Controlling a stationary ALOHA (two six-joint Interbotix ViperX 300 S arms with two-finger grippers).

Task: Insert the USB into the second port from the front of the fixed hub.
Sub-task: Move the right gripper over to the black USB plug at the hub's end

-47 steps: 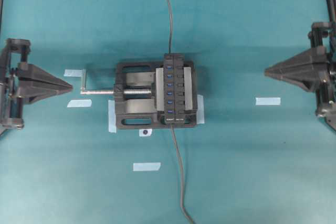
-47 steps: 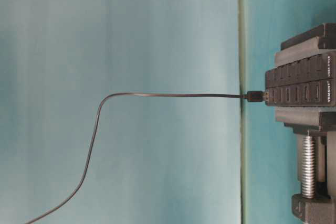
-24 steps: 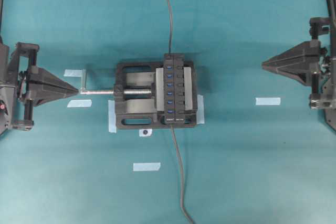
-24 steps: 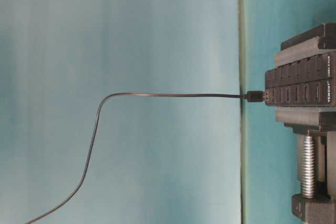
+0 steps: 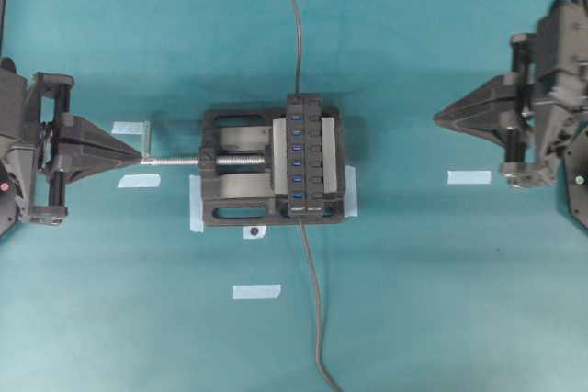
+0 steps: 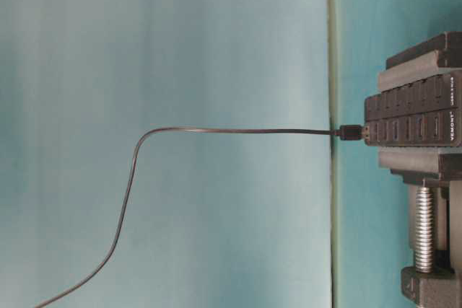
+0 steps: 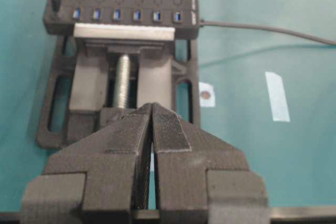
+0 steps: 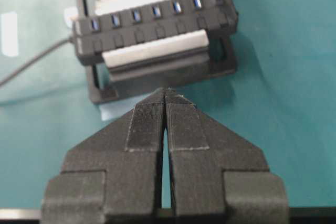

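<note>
The fixed hub (image 5: 306,155), a narrow black box with a row of blue slots, is clamped in the vise at the table's middle. The USB (image 6: 351,133), a small black plug on a thin grey cable (image 5: 296,34), stands in the port at the hub's far end; it also shows in the left wrist view (image 7: 54,2). My left gripper (image 5: 138,155) is shut and empty, its tip near the vise's screw handle. Right of the vise, well clear of it, my right gripper (image 5: 439,119) is shut and empty. Both point at the hub (image 7: 123,17) (image 8: 152,22).
The black vise (image 5: 230,197) has a silver screw (image 5: 175,161) reaching left. A second dark cable (image 5: 314,309) leaves the hub's near end toward the table's front edge. Pale tape strips (image 5: 469,176) (image 5: 256,291) (image 5: 129,128) lie on the teal cloth.
Both arms have moved inward toward the vise, the right one more than the left. The plug, cables and hub have not moved.
</note>
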